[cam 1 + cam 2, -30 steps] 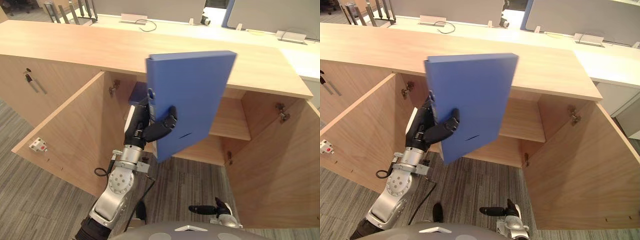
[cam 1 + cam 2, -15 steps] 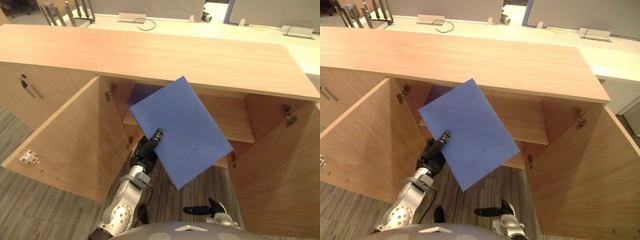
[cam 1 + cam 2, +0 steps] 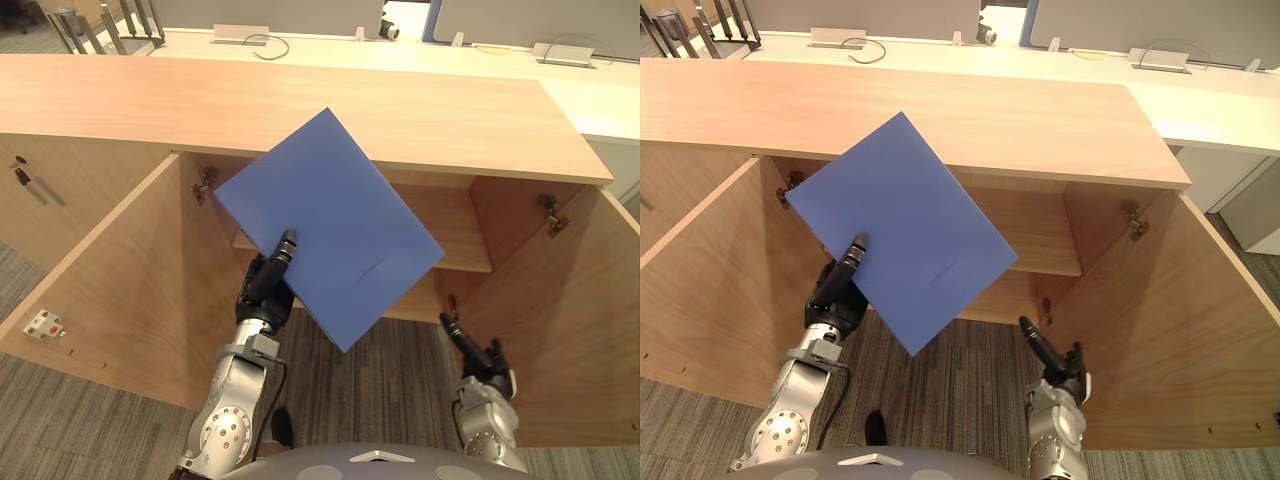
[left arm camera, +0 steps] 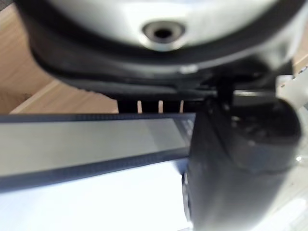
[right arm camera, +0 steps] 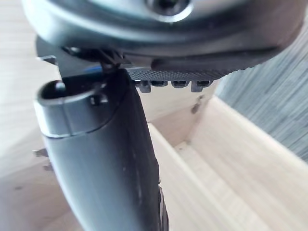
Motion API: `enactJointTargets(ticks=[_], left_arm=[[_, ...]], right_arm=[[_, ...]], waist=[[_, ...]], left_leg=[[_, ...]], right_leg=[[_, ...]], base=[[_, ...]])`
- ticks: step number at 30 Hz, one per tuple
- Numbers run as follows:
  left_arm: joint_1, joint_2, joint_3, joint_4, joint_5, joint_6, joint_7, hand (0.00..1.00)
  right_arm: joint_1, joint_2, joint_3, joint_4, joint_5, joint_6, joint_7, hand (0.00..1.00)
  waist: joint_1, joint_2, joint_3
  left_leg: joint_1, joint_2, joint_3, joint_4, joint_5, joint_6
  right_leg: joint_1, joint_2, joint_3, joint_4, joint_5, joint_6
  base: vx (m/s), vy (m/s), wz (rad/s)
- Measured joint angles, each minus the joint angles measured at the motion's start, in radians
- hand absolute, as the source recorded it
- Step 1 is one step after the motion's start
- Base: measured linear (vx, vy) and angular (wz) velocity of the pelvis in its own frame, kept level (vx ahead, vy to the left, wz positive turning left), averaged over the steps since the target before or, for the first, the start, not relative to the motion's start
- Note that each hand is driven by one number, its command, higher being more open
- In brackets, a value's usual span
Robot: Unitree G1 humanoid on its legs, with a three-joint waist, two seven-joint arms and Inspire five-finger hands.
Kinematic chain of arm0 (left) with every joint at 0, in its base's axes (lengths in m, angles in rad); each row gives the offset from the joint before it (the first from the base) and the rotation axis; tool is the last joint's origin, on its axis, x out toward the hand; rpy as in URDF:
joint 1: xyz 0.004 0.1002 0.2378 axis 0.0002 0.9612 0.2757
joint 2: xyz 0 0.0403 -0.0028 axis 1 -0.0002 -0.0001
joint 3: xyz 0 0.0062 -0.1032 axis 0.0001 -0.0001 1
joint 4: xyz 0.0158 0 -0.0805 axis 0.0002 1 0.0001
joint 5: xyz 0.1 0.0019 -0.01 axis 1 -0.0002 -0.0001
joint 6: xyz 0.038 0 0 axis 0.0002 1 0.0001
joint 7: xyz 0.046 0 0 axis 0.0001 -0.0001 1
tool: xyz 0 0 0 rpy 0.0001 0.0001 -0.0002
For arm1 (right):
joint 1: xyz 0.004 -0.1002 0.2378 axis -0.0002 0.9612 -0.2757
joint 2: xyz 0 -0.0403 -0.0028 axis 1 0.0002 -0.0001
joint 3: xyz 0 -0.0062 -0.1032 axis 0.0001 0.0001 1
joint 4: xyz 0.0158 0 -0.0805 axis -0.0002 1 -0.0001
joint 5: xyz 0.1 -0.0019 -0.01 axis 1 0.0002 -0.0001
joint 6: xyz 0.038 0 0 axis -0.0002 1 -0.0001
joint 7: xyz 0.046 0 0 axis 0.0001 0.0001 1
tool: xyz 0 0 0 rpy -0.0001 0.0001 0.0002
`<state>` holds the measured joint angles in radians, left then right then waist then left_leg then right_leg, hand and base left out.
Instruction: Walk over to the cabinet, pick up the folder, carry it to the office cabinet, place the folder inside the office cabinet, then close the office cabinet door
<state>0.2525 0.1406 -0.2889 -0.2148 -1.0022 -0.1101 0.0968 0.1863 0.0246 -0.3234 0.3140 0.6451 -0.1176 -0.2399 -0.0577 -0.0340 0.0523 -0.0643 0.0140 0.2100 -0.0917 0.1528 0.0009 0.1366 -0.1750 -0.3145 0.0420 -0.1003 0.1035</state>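
The left hand (image 3: 268, 285) is clamped on the blue folder (image 3: 335, 225) at its lower left edge, thumb on the front face. The folder is tilted corner-up in front of the open cabinet (image 3: 300, 110), covering part of the shelf (image 3: 455, 235). The right hand (image 3: 472, 352) is low by the right door (image 3: 570, 320), fingers straight, holding nothing.

No writing, label or number can be read.
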Motion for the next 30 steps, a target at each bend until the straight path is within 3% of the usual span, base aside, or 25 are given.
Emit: enactJointTargets(ticks=[10, 19, 30], left_arm=[[0.033, -0.025, 0.167, -0.111, 0.154, 0.003, -0.041, 0.0], [0.029, -0.014, 0.259, -0.138, 0.229, 0.001, -0.159, 0.0], [-0.012, 0.019, 0.259, -0.191, 0.271, -0.002, -0.283, 0.0]], right_arm=[[-0.045, 0.018, -0.097, -0.176, 0.043, -0.028, -0.011, 1.0], [-0.131, -0.126, -0.009, -0.425, 0.116, -0.027, 0.275, 1.0], [-0.245, -0.23, 0.066, -0.572, 0.051, -0.019, 0.452, 1.0]], waist=[[0.0, 0.024, -0.007], [0.002, 0.028, -0.01], [0.028, 0.039, -0.017]], left_leg=[[-0.015, 0.011, 0.004, 0.001, 0.014, 0.005], [-0.021, 0.004, -0.002, 0.002, 0.025, 0.013], [-0.016, 0.003, -0.015, 0.001, 0.026, 0.012]], right_leg=[[-0.02, 0.006, 0.003, -0.005, 0.0, -0.011], [-0.013, 0.005, 0.003, -0.024, 0.027, 0.005], [-0.011, 0.004, -0.008, -0.011, 0.016, -0.006]], base=[[-0.03, 0.012, -0.02], [0.01, 0.007, 0.0], [-0.03, 0.015, 0.03]])
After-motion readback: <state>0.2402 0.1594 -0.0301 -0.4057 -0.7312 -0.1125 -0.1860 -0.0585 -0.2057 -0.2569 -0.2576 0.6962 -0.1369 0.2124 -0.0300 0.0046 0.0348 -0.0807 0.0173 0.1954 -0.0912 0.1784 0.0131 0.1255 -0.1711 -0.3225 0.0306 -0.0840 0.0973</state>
